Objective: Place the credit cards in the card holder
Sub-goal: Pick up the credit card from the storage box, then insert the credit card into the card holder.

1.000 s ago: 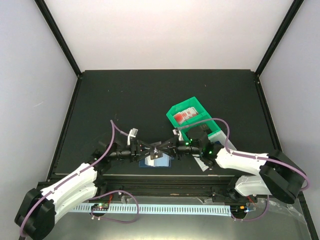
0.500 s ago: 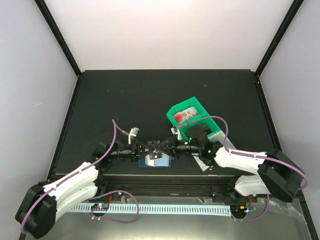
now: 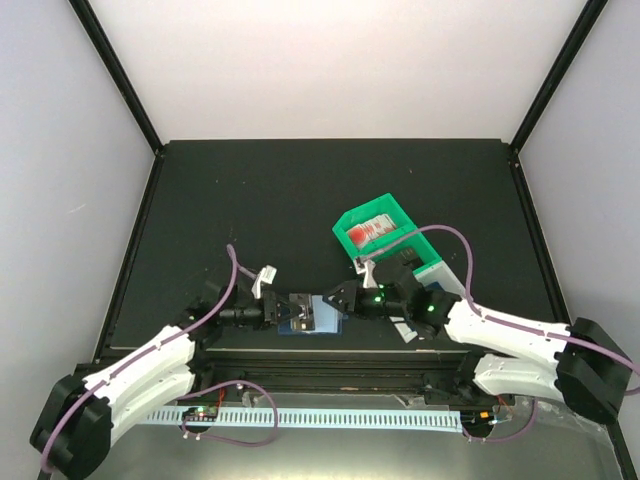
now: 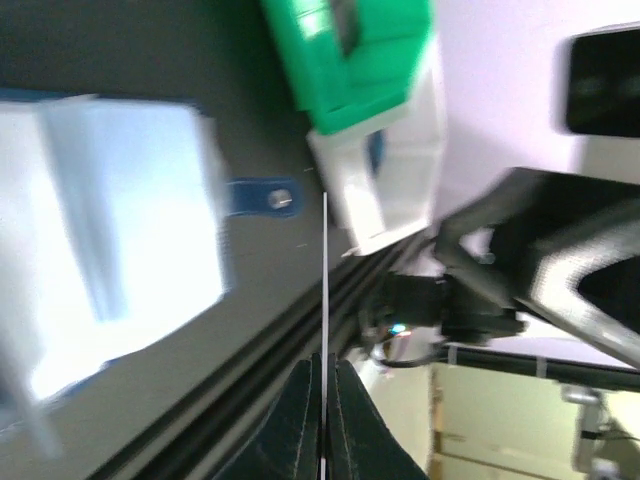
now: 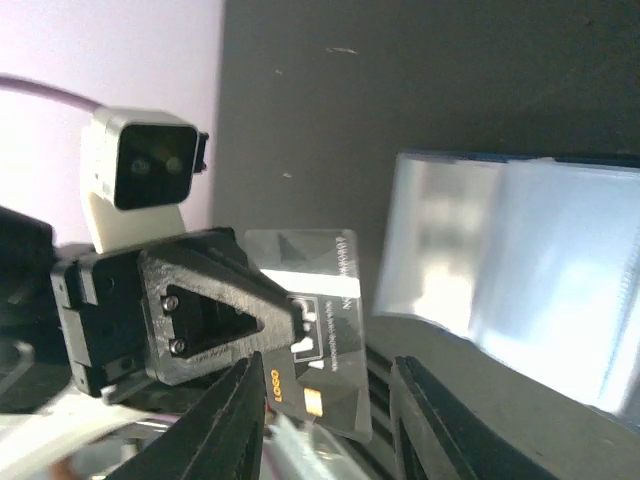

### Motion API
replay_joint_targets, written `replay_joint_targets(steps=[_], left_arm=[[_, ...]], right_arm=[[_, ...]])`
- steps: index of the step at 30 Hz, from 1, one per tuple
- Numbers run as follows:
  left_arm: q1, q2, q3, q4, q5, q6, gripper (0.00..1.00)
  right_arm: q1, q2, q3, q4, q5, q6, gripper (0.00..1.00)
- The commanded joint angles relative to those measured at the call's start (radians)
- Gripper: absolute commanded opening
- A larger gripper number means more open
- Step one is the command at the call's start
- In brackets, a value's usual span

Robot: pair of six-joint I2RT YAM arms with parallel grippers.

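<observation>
My left gripper is shut on a credit card, which shows there as a thin edge-on line rising from between the fingers. In the right wrist view the same card shows a dark face with a pale stripe and orange print, held at its left edge by the left gripper's black fingers. My right gripper stands open, its fingers on either side of the card's lower part without touching it. The card holder lies open on the table under both grippers, glaring pale blue.
A green bin with red-and-white items stands behind the right arm, and a white bin adjoins it. The table's near edge rail runs just in front of the card holder.
The left gripper has shut on the card and the right gripper has opened and let it go. The grippers have drawn slightly apart, and the left one has dropped toward the card holder.
</observation>
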Motion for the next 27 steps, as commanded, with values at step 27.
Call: replay_joint_targets(steps=[27], left_arm=[[0.01,0.458,0.128,-0.016,-0.076,0.306,0.01]], right_arm=[[0.32,0.577,0.449,-0.686,0.653,-0.225,0.46]])
